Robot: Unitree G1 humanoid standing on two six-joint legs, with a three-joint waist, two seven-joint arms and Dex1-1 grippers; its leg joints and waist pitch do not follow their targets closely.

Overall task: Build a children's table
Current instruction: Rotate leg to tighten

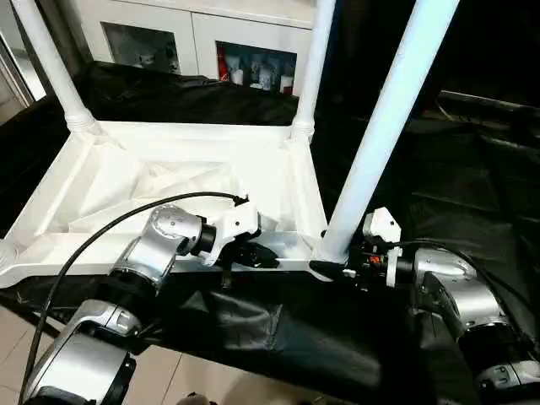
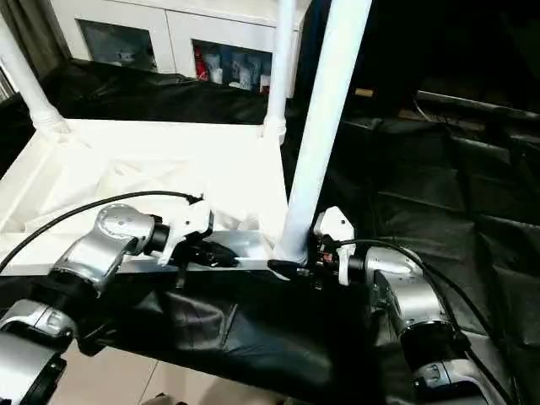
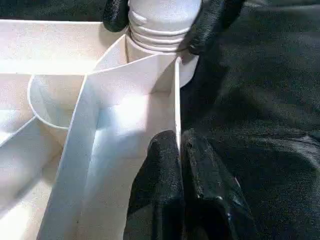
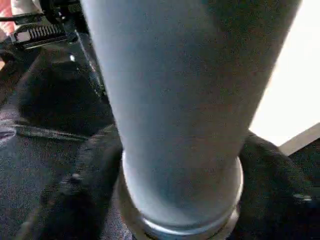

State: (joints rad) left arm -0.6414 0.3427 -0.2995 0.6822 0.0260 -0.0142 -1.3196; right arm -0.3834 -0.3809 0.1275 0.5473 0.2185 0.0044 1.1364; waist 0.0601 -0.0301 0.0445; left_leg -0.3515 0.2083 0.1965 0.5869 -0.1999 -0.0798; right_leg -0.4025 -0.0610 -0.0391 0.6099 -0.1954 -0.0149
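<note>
1. White plastic everywhere: the tabletop (image 1: pixel 177 181) lies upside down on a black sheet (image 1: pixel 472 186), ribbed underside facing up, over toward 9 o'clock of the work area.
2. Three legs are standing up out of corner sockets from where I'm looking: a far-left leg (image 1: pixel 51 63) at about 11 o'clock, a far-right leg (image 1: pixel 312 72) at 12, and a near-right leg (image 1: pixel 384 126) right by the robot's right arm, around 4 o'clock of the top.
3. The near-left corner socket (image 1: pixel 7 253) at 8 o'clock is cut off at the edge of my view, but a white leg base shows there, so I'd call that one fitted too. No spare leg anywhere I can spot.
4. The right gripper (image 1: pixel 331 268) has its two black fingers spread round the base of the near-right leg, one each side at the collar. Can't tell whether they're actually squeezing it or just cupping it. My guess is it's seating or twisting that leg home.
5. The left gripper (image 1: pixel 253 256) is pinched tight on the thin rim wall of the tabletop, one finger inside and one outside, holding the top steady near that same corner.
6. Behind it all at 12 o'clock sits a white glass-door cabinet (image 1: pixel 245 51), not part of the job.
7. So all four legs are in place, the last just being seated, by my reckoning, then flip it upright.
</note>
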